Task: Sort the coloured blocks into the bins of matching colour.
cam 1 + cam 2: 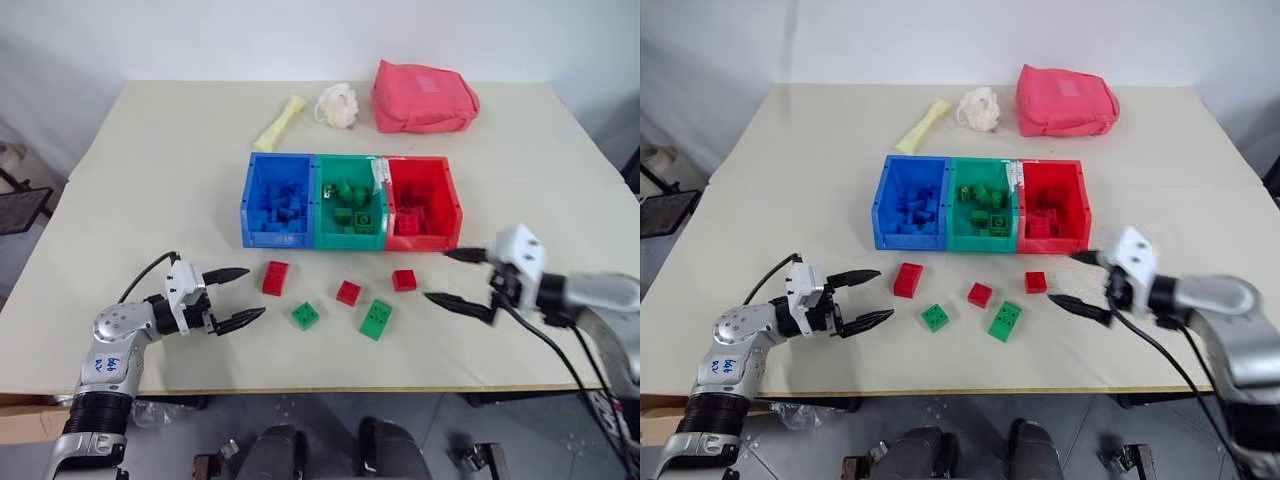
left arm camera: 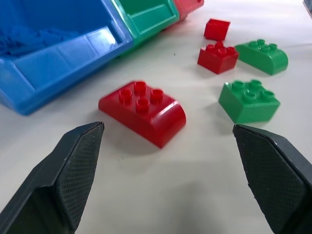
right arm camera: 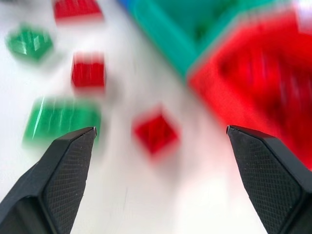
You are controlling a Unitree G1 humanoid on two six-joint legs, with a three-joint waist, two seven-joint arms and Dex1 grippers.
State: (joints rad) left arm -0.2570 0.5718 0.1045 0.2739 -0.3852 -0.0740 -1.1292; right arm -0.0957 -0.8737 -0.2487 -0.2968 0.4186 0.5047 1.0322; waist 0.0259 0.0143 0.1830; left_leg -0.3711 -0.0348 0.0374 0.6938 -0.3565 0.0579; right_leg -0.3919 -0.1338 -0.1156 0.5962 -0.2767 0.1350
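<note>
Three joined bins stand mid-table: blue [image 1: 252,205], green [image 1: 322,205] and red [image 1: 452,205], each holding bricks of its own colour. In front of them lie loose blocks: a red brick [image 1: 275,277], a red one [image 1: 348,292], a small red one [image 1: 404,280], a green one [image 1: 305,315] and a longer green one [image 1: 376,319]. My left gripper [image 1: 240,297] is open, level with the table, just left of the nearest red brick [image 2: 144,111]. On the far side of the blocks, my right gripper [image 1: 455,277] is open and empty, beside the small red brick [image 3: 156,131].
At the back of the table lie a red fabric pouch [image 1: 424,96], a white fluffy ball [image 1: 339,105] and a pale yellow strip [image 1: 279,122]. The table's front edge [image 1: 300,392] runs close below both grippers.
</note>
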